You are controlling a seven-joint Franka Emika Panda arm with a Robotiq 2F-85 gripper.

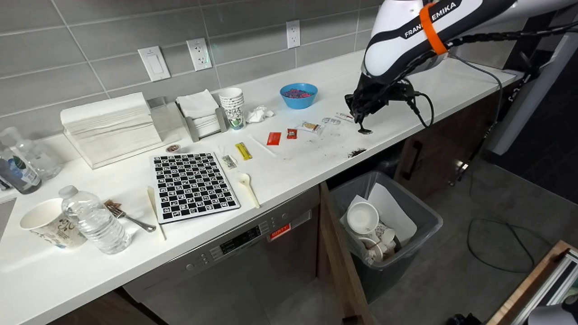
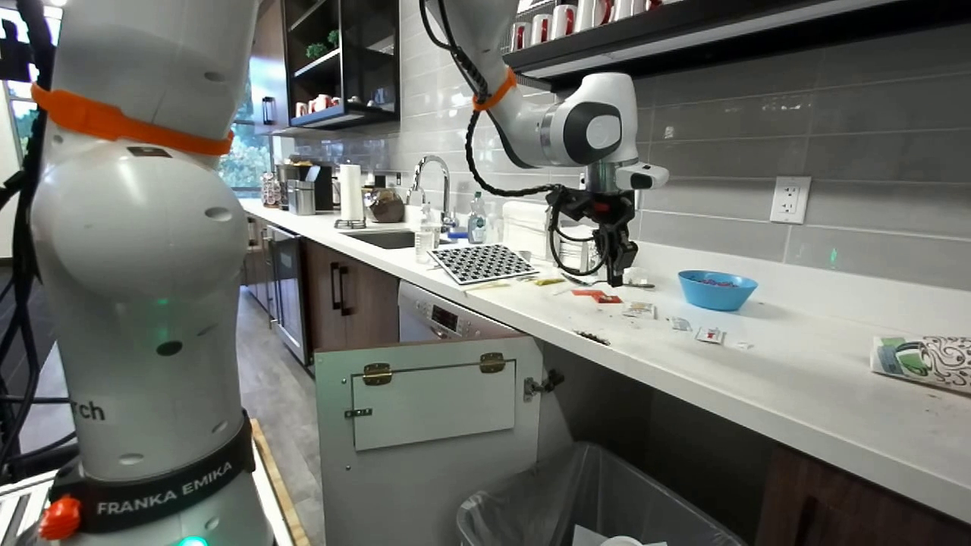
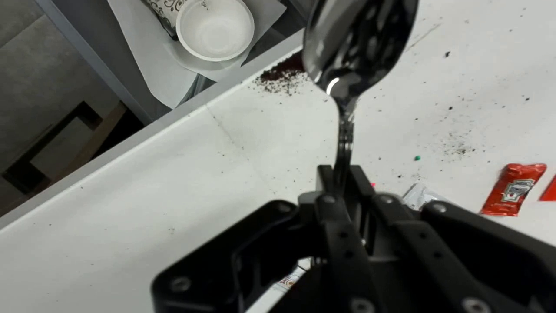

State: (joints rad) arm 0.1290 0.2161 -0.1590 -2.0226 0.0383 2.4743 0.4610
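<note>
Tool (image 3: 341, 176) pinches the spoon (image 3: 347, 87) by its handle, pressed in from both sides; the spoon's head extends past the tool. Landmark: bin (image 1: 384, 282). Spoon is held above the bench (image 1: 293, 174), higher than the bin; in an exterior view it shows apart from the dark crumbs (image 1: 356, 152), which lie near the bench's front edge, just over the bin. Red packet (image 3: 512, 191) lies farther from the bin; blue bowl (image 1: 299, 104) farther still. Step in hand (judged): holding the spoon aloft near the dark crumbs. Next move (judged): calls for a firm pinch and allowance for the spoon's reach.
</note>
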